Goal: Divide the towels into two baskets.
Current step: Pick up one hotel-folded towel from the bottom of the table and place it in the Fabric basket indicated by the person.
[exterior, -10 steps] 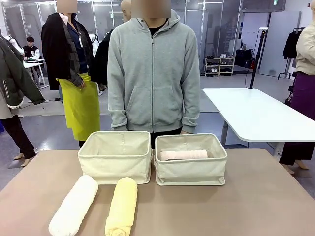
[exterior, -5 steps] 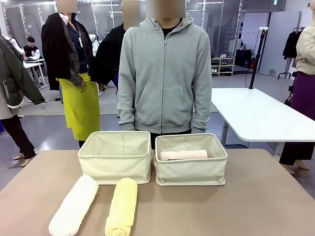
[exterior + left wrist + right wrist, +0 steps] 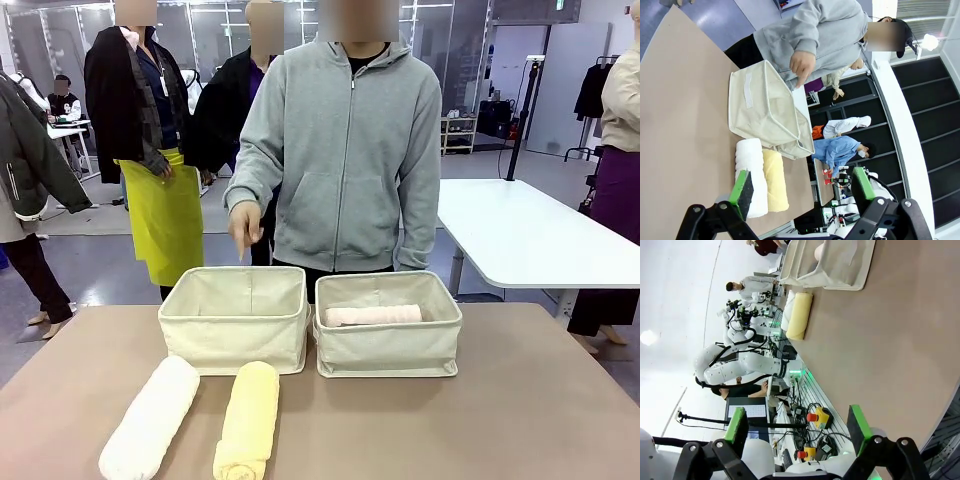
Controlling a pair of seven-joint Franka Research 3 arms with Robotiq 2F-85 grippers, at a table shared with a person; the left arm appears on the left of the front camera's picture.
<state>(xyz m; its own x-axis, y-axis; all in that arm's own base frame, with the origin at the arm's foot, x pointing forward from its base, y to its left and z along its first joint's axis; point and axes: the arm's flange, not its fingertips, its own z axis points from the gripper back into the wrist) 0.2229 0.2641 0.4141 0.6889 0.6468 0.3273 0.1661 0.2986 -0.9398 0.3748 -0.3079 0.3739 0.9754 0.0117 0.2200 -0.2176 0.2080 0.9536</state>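
Both robot hands are hanging spread wide, pinching nothing. The left hand (image 3: pixel 802 185) is showing its green pads well apart at the bottom of its wrist view, and the right hand (image 3: pixel 797 424) is doing the same in its own.

Nearest to them, in the lower left of the front view, the white towel (image 3: pixel 150 418) and the yellow towel (image 3: pixel 248 420) are lying side by side on the surface (image 3: pixel 500 410), both still waiting to be sorted. Just behind them, the left basket (image 3: pixel 235 340) and the right basket (image 3: pixel 388 350) are standing next to each other at mid-frame. The pink towel (image 3: pixel 372 315) is already resting inside the right basket. Beyond the left basket, the person's hand (image 3: pixel 243 222) is pointing a finger down toward it.

Several things are looking risky. With the two rolls lying so close, a wide hand coming down could be catching both at once. A pinch near one end could be letting the roll unwind. A towel dragged across a soft rim could be folding the wall inward or shoving the basket. An arm reaching toward the left basket could be meeting that pointing hand.
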